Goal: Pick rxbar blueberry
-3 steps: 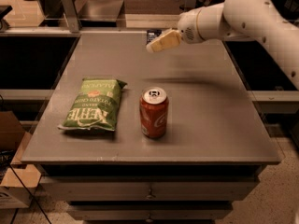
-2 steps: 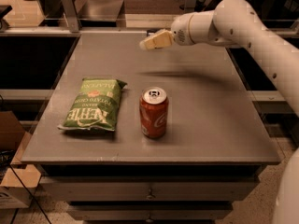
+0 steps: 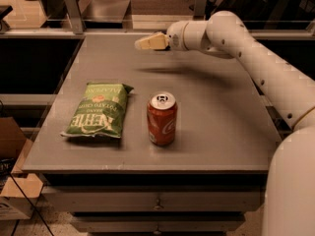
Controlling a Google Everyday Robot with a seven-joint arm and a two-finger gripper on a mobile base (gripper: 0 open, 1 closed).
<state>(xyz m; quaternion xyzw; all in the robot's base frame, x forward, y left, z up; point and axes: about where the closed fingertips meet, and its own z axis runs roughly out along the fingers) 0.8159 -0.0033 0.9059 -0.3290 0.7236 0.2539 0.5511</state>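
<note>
The rxbar blueberry does not show anywhere in the camera view. My gripper (image 3: 143,43) hangs above the far middle of the grey table (image 3: 206,117) and points left, with its shadow on the tabletop below it. It is well beyond the red soda can (image 3: 161,118) and the green chip bag (image 3: 97,110) and touches neither. The white arm (image 3: 256,58) reaches in from the right.
The green chip bag lies flat at the front left and the red soda can stands upright at the front middle. Metal posts (image 3: 72,10) and a rail stand behind the table's far edge. A cardboard box (image 3: 11,181) sits on the floor at the left.
The arm has swung left, carrying the gripper from the far right toward the far middle of the table. The chip bag and can have not moved.
</note>
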